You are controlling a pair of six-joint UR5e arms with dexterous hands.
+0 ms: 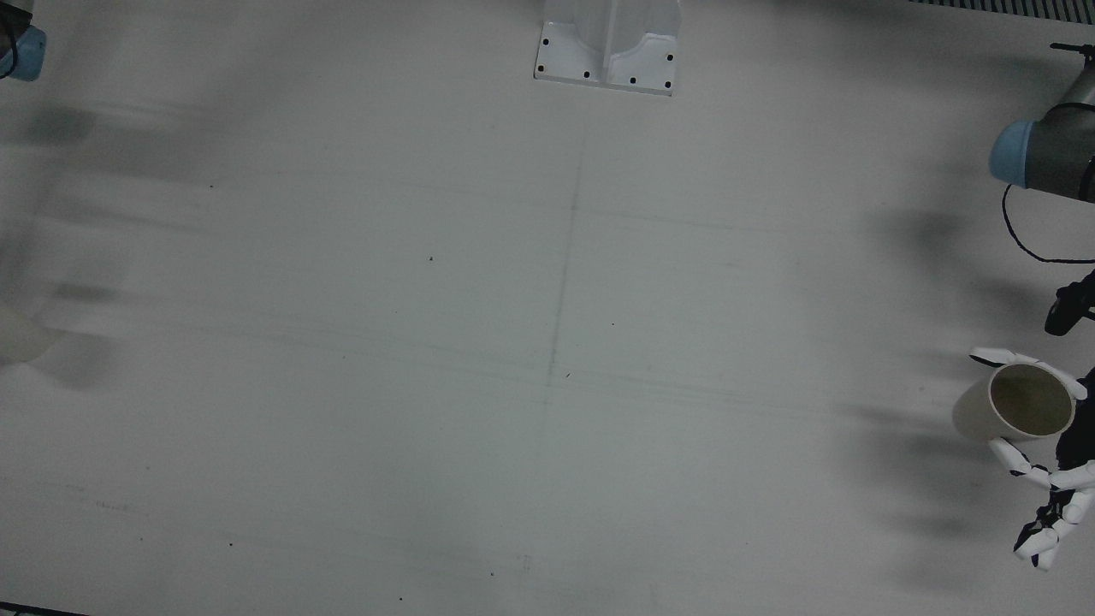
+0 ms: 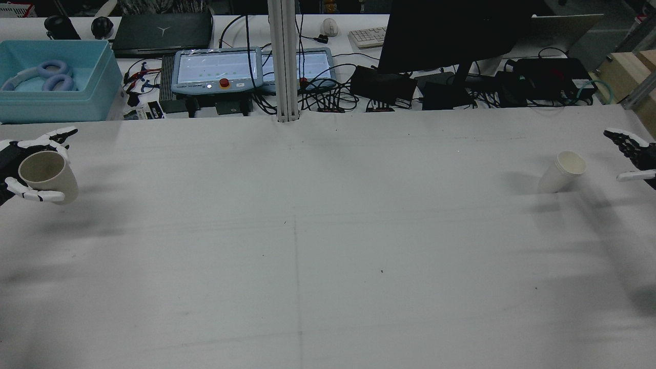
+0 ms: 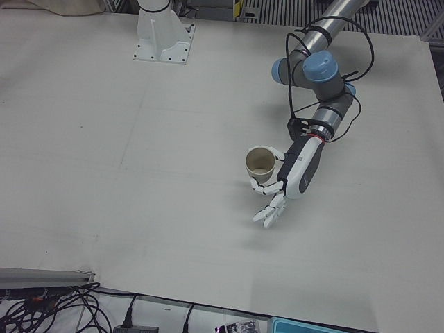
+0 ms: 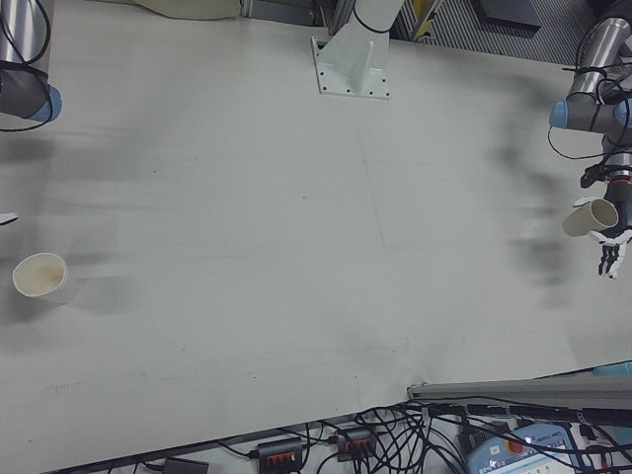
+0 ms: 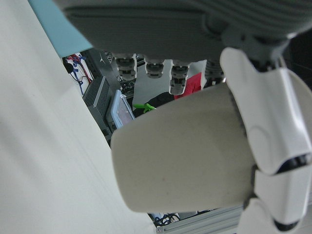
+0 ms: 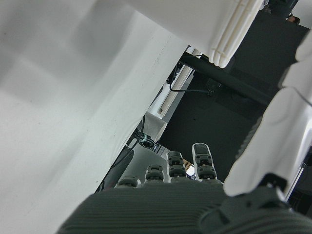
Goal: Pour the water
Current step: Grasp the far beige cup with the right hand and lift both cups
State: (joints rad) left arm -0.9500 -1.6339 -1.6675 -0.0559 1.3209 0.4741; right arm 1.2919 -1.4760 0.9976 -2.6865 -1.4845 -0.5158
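Observation:
My left hand (image 2: 10, 156) is shut on a beige paper cup (image 2: 48, 177) at the table's far left in the rear view. The cup is upright and slightly tilted, and seems held just above the table. The same hand (image 3: 295, 173) and cup (image 3: 260, 163) show in the left-front view, and the cup fills the left hand view (image 5: 180, 156). A white paper cup (image 2: 562, 171) stands on the table at the far right. My right hand (image 2: 635, 154) is open and empty just to the right of it, not touching. The white cup also shows in the right-front view (image 4: 41, 276).
A white pedestal base (image 1: 607, 60) is bolted at the robot's edge of the table. Beyond the far edge are a teal box (image 2: 56, 77), teach pendants (image 2: 215, 66), a metal post (image 2: 284, 61), a monitor (image 2: 451, 31) and cables.

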